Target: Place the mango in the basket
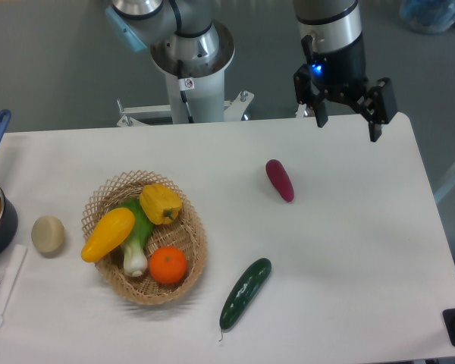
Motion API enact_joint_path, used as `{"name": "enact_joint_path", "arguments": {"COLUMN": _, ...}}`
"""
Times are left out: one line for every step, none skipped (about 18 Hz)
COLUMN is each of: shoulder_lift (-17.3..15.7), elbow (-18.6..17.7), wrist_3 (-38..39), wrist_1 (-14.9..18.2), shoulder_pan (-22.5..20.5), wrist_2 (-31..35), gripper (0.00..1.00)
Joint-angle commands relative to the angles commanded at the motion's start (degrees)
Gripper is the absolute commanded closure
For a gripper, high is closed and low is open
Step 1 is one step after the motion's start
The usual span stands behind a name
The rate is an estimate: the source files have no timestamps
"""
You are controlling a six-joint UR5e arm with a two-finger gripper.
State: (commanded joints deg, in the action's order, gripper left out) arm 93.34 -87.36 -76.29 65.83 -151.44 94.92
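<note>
The arm is reaching down over the table's [349, 227] far edge, its gripper [347, 121] hanging spread wide, holding nothing. The mango [108, 233] is lying in the basket [194, 250], its tip overhanging the left rim.

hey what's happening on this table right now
Nothing is being handled. The robot's pincer hangs open and empty above the table's far edge. The mango already lies in the basket, one end over the rim, with a pepper, an orange and a leek.
</note>
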Motion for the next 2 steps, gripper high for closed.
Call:
{"name": "enact_joint_path", "arguments": {"shoulder_lift": 0.0, "elbow": 0.0, "wrist_3": 0.0, "wrist_1": 0.0, "shoulder_pan": 0.0, "wrist_2": -0.17, "gripper": 0.0}}
{"name": "enact_joint_path", "arguments": {"shoulder_lift": 0.0, "elbow": 0.0, "wrist_3": 0.0, "wrist_1": 0.0, "shoulder_pan": 0.0, "wrist_2": -0.7, "gripper": 0.0}}
